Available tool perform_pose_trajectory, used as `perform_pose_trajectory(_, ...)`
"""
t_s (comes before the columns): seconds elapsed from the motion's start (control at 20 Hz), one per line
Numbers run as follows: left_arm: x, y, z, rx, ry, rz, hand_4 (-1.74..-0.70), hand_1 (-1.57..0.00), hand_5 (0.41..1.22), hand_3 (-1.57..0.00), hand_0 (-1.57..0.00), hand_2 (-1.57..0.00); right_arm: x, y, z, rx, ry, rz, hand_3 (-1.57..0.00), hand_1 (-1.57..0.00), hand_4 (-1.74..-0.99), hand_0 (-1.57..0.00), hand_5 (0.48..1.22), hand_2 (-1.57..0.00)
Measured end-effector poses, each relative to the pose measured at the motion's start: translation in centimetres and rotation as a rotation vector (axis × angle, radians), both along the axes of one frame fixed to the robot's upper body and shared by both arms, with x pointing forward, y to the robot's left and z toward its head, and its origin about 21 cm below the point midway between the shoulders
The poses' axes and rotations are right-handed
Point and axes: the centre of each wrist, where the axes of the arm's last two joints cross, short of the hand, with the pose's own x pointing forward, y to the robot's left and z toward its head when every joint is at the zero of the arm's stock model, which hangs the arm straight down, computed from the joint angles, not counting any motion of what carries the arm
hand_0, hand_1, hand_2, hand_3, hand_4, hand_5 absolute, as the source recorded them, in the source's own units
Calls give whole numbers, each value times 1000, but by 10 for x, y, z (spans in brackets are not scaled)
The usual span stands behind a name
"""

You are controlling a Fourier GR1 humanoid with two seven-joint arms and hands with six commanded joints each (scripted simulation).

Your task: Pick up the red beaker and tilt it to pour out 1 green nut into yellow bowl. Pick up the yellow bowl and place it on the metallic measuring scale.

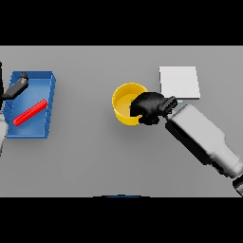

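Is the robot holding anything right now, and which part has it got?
The right hand grips the yellow bowl by its right rim. The left hand is over the blue tray, holding nothing; the red beaker lies in the tray.

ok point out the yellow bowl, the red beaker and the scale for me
yellow bowl (124,102): head view, on its inner left wall
red beaker (30,112): head view, mid-body, lying in the blue tray
metallic measuring scale (179,81): head view, centre of its flat top
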Motion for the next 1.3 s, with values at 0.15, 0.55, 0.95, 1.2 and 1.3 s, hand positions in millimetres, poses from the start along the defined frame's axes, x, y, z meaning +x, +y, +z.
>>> perform_pose_trajectory(0.15, 0, 2, 5, -1, -2, -6, -739, 1, 693, 1, 1, 1, 0, -9, 17, 4, -43, -25, -1268, -1566, -1739, -1566, 1220, -1422)
perform_pose_trajectory(0.55, -2, 1, 3, 7, -4, 6, -744, 1, 708, 1, 1, 1, 23, -37, 42, 51, -106, -140, -1257, -1570, -1741, -1570, 1221, -1492)
perform_pose_trajectory(0.95, -5, 2, 4, 1, 2, 10, -734, 1, 697, 1, 1, 1, 60, -101, 50, 71, -202, -314, -1175, -1571, -1741, -1571, 1221, -1501)
perform_pose_trajectory(1.2, -4, 6, 5, 1, 4, 19, -722, 1, 684, 1, 1, 1, 69, -126, 29, 56, -216, -408, -1259, -1571, -1741, -1571, 1221, -1459)
perform_pose_trajectory(1.3, -5, 5, 8, 6, -8, 15, -724, 1, 681, 1, 1, 1, 70, -138, 18, 58, -207, -433, -1315, -1571, -1741, -1571, 1221, -1425)
